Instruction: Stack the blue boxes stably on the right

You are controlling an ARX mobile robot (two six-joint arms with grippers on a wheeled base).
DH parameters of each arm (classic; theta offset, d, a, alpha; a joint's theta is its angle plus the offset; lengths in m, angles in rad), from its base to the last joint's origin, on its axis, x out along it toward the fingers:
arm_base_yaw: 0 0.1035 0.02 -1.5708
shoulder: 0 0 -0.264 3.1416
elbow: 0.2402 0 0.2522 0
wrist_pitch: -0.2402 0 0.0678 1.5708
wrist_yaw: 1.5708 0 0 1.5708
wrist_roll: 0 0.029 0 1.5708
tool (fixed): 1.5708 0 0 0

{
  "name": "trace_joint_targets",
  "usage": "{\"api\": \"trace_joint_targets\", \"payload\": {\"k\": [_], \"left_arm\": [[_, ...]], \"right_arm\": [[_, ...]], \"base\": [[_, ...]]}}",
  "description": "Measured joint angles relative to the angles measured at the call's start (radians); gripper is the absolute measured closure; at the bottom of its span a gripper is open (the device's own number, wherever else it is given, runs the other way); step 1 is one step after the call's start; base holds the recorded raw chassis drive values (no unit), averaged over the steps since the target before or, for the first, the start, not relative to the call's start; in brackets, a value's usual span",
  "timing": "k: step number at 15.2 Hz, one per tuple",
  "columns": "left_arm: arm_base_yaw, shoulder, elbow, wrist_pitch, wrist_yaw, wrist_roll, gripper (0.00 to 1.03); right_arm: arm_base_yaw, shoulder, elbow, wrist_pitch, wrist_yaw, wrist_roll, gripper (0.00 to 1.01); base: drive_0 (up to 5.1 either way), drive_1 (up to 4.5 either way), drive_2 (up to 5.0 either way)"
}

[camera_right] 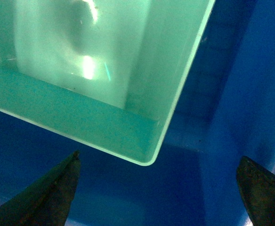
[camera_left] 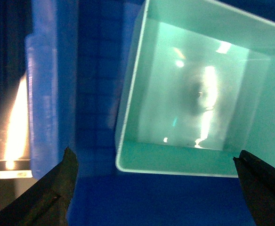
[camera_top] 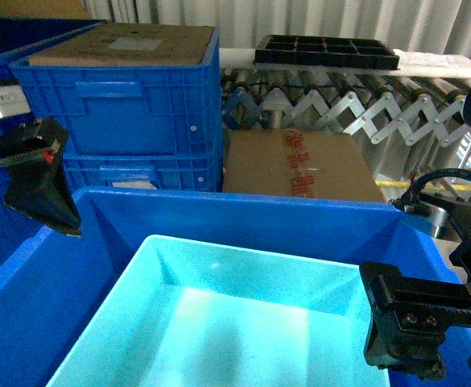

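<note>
- Above the crate's near corners, the black left gripper (camera_left: 156,188) and black right gripper (camera_right: 158,188) hang with fingers spread wide, holding nothing.
- Below them, the light turquoise plastic tub (camera_top: 219,322) sits inside the royal-blue plastic crate (camera_top: 243,214).
- Risk: gripping only one rim corner could tilt the smooth tub or jam it against the crate wall.

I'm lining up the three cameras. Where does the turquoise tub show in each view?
Head: the turquoise tub fills the lower middle, sitting inside the big blue crate.
Left wrist: upper right, its near rim crossing the middle.
Right wrist: upper left, one rounded corner pointing down.
Shared landmark: the blue crate's wall, beside the tub in every view.
</note>
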Motion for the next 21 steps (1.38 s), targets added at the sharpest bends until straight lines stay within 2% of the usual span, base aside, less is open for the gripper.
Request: {"api": "trace_joint_targets", "payload": {"k": [1, 2, 4, 5, 6, 7, 8, 9, 10, 11, 12, 13, 14, 15, 16, 17, 18, 19, 20, 21], "left_arm": [[-0.018, -0.04, -0.009, 0.009, 0.015, -0.023, 0.05], [-0.039, -0.089, -0.012, 0.026, 0.022, -0.067, 0.05], [-0.071, -0.169, -0.012, 0.051, 0.005, -0.164, 0.05], [-0.077, -0.182, -0.01, 0.054, -0.01, -0.2, 0.05], [-0.077, -0.179, -0.01, 0.05, -0.011, -0.219, 0.05], [-0.079, -0.172, -0.017, 0.081, -0.024, -0.224, 0.05], [-0.097, -0.224, -0.185, 0.507, -0.166, -0.152, 0.15], [-0.088, -0.299, -0.367, 0.802, -0.277, -0.058, 0.26], [-0.073, -0.371, -0.542, 1.086, -0.311, 0.029, 0.38], [-0.058, -0.411, -0.651, 1.307, -0.31, 0.073, 0.51], [-0.045, -0.46, -0.741, 1.461, -0.298, 0.099, 0.66], [-0.034, -0.506, -0.801, 1.51, -0.288, 0.111, 0.78], [-0.021, -0.548, -0.853, 1.515, -0.282, 0.116, 0.91], [-0.016, -0.581, -0.898, 1.514, -0.268, 0.116, 1.02], [-0.011, -0.618, -0.938, 1.509, -0.256, 0.118, 1.01], [0.045, -0.672, -0.977, 1.501, -0.2, 0.118, 1.01], [0.068, -0.712, -1.001, 1.49, -0.204, 0.117, 1.01], [0.063, -0.755, -1.028, 1.474, -0.194, 0.118, 1.01], [0.057, -0.8, -1.055, 1.447, -0.189, 0.118, 1.01], [0.057, -0.849, -1.077, 1.421, -0.19, 0.118, 1.01]], "right_arm": [[0.0, -0.004, 0.0, 0.0, 0.0, -0.004, 0.04], [0.0, -0.005, 0.0, 0.0, -0.001, -0.005, 0.03], [0.0, -0.005, 0.0, 0.0, 0.0, -0.005, 0.03], [0.0, -0.005, 0.0, 0.0, -0.001, -0.005, 0.03], [0.013, -0.025, -0.086, 0.278, 0.077, -0.039, 0.07], [0.017, -0.064, -0.261, 0.705, 0.261, -0.111, 0.18], [0.007, -0.109, -0.45, 1.051, 0.386, -0.177, 0.29], [-0.033, -0.159, -0.6, 1.325, 0.433, -0.216, 0.4], [-0.08, -0.217, -0.694, 1.582, 0.435, -0.237, 0.53], [-0.093, -0.298, -0.743, 1.755, 0.41, -0.245, 0.66], [-0.106, -0.378, -0.784, 1.808, 0.373, -0.252, 0.81], [-0.131, -0.421, -0.83, 1.773, 0.356, -0.259, 0.94], [-0.153, -0.462, -0.876, 1.735, 0.34, -0.262, 0.99], [-0.172, -0.524, -0.902, 1.709, 0.327, -0.262, 0.99], [-0.185, -0.594, -0.917, 1.682, 0.311, -0.262, 1.0], [-0.197, -0.66, -0.938, 1.638, 0.29, -0.263, 1.0], [-0.21, -0.714, -0.962, 1.593, 0.282, -0.262, 1.0], [-0.219, -0.768, -0.978, 1.549, 0.271, -0.263, 1.0], [-0.286, -0.844, -0.989, 1.499, 0.198, -0.265, 1.0], [-0.307, -0.902, -0.995, 1.452, 0.2, -0.264, 1.0]], "base": [[0.0, 0.0, 0.0], [0.0, 0.0, 0.0], [0.0, 0.0, 0.0], [0.0, 0.0, 0.0], [0.0, 0.0, 0.0], [0.0, 0.0, 0.0], [0.0, 0.0, 0.0], [0.0, 0.0, 0.0], [0.0, 0.0, 0.0], [0.0, 0.0, 0.0], [0.0, 0.0, 0.0], [0.0, 0.0, 0.0], [0.0, 0.0, 0.0], [0.0, 0.0, 0.0], [0.0, 0.0, 0.0], [0.0, 0.0, 0.0], [0.0, 0.0, 0.0], [0.0, 0.0, 0.0], [0.0, 0.0, 0.0], [0.0, 0.0, 0.0]]}}
